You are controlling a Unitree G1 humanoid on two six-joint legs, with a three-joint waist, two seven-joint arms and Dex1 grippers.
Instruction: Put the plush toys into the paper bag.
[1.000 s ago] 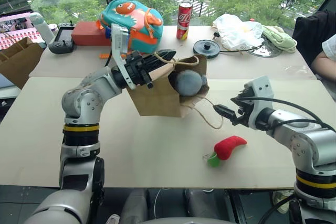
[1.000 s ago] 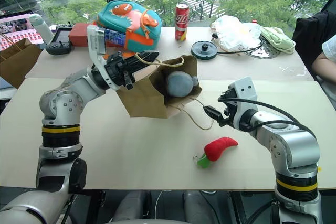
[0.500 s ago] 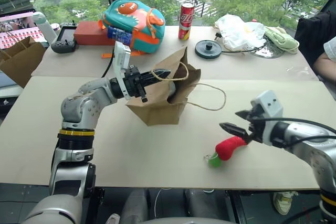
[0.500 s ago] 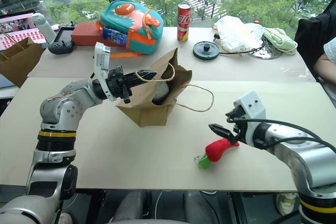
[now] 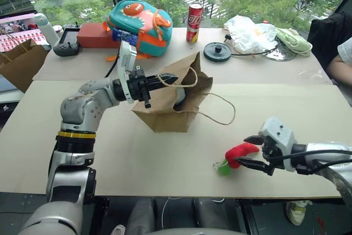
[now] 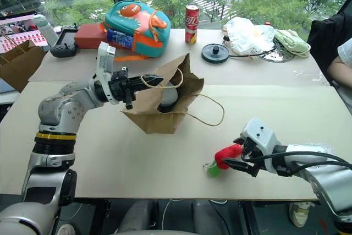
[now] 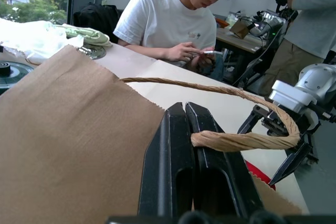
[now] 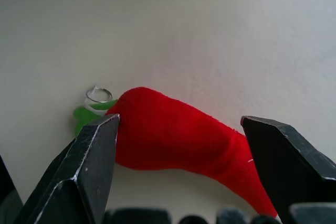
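Observation:
The brown paper bag (image 5: 165,105) stands creased at the table's middle, mouth up and to the right. My left gripper (image 5: 168,78) is shut on one cord handle (image 7: 241,140) at the bag's rim, and the other handle (image 5: 223,115) trails on the table. A whitish-grey ball (image 6: 168,96) shows partly inside the mouth. The red chili pepper (image 5: 240,152) with its green stem (image 5: 224,169) lies near the front right edge. My right gripper (image 8: 181,124) is open, one finger on each side of the chili, low over the table.
At the back stand a teal dinosaur backpack (image 5: 140,20), a red can (image 5: 193,21), a black round disc (image 5: 216,51) and a white plastic bag (image 5: 247,31). A darker brown bag (image 5: 19,61) sits far left. A person (image 7: 173,24) sits at the right side.
My right gripper has pulled back from the bag's loose handle and dropped to straddle the chili. The bag has swung from tipped toward me to more upright, hiding most of the ball.

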